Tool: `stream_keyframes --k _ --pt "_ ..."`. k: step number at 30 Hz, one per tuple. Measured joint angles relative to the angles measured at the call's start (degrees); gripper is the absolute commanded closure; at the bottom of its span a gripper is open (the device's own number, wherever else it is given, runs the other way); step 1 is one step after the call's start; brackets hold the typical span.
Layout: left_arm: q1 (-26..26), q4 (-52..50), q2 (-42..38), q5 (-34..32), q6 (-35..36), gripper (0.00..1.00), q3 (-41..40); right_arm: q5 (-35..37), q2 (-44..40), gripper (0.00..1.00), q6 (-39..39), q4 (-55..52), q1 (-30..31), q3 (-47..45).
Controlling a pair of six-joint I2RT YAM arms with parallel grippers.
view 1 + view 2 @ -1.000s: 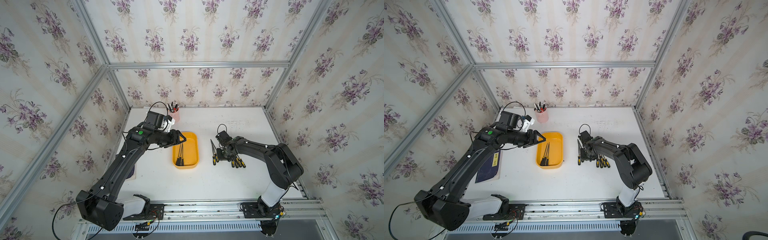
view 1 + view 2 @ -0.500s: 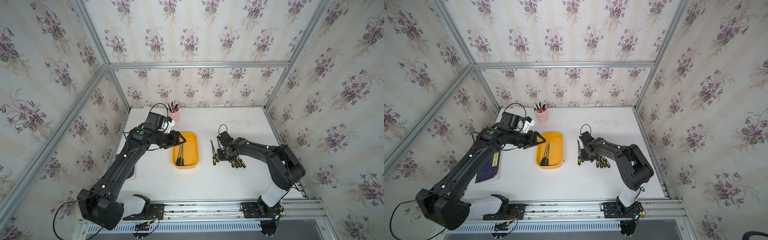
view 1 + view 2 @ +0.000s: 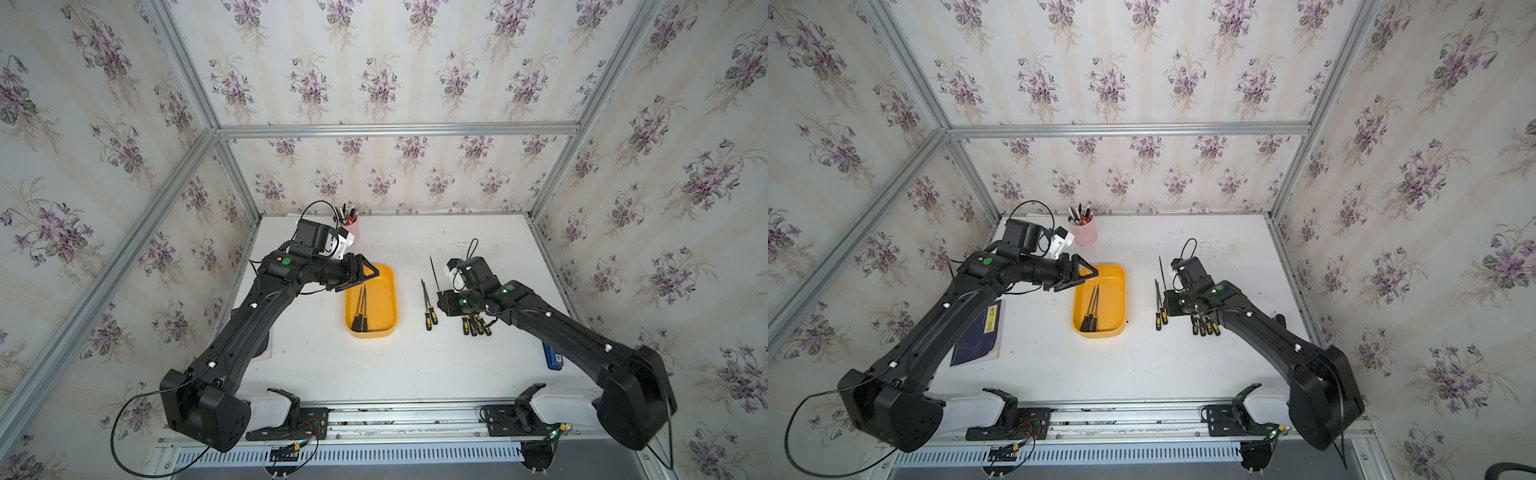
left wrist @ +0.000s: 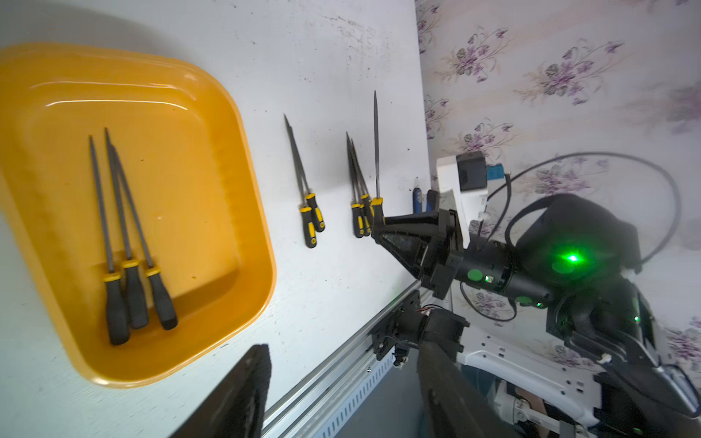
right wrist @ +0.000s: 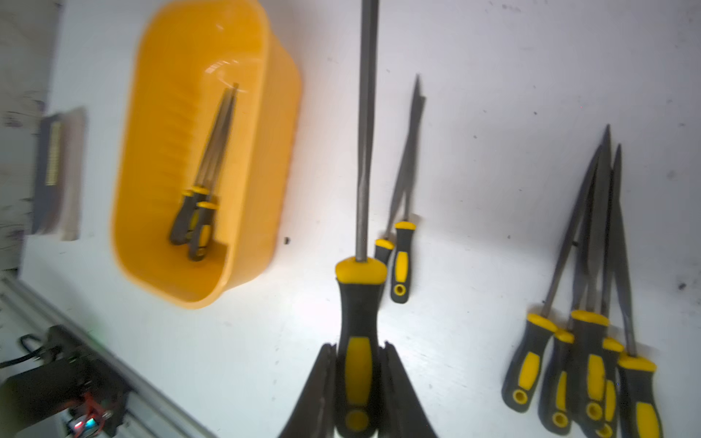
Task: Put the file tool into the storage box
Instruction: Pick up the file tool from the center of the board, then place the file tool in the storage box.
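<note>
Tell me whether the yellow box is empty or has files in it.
Not empty. Three files lie flat on the floor of the yellow box, handles side by side at one end.

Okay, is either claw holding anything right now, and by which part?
The right claw grips one file by its black-and-yellow handle, with the blade sticking out ahead. The left claw is open near the storage box and holds nothing.

A pink pen cup (image 3: 1084, 235) is set at the counter's (image 3: 1142, 365) back edge; a blue book (image 3: 978, 336) is laid at left.
</note>
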Motion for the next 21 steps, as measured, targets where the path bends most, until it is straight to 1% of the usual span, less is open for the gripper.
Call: stream_keyframes --k 2,4,8,10,14,17,19,21 --pt "-0.63 3.91 0.52 2.16 -3.37 0.31 -0.02 -3.85 -5.51 0.96 0.39 0.17 0.0 -0.57" --pt "-1.97 7.56 1.29 3.63 -6.54 0.31 0.17 -6.97 -8.81 0.96 1.11 0.57 0.04 -0.66" --pt "-6.86 12.96 4.61 4.57 -11.45 0.31 3.39 -11.3 -11.8 0.96 4.09 1.51 1.42 -1.03" --pt "-9.53 13.94 6.99 4.02 -12.07 0.31 5.97 -12.41 -12.33 0.96 5.31 1.66 2.64 -1.2" --pt "-14.43 13.79 11.34 0.44 -12.2 0.32 10.67 -13.31 -12.44 0.96 7.56 2.67 4.39 -1.95" --pt "-16.28 12.68 13.6 -2.1 -10.84 0.36 12.41 -13.29 -12.48 0.96 9.14 3.61 5.33 -2.16" --pt "-16.74 11.06 14.53 -3.93 -9.84 0.39 12.68 -13.29 -12.63 0.95 9.44 4.31 5.73 -2.25" --pt "-17.03 9.33 15.02 -5.42 -8.87 0.39 12.79 -13.27 -12.87 0.95 9.92 4.72 6.05 -2.38"
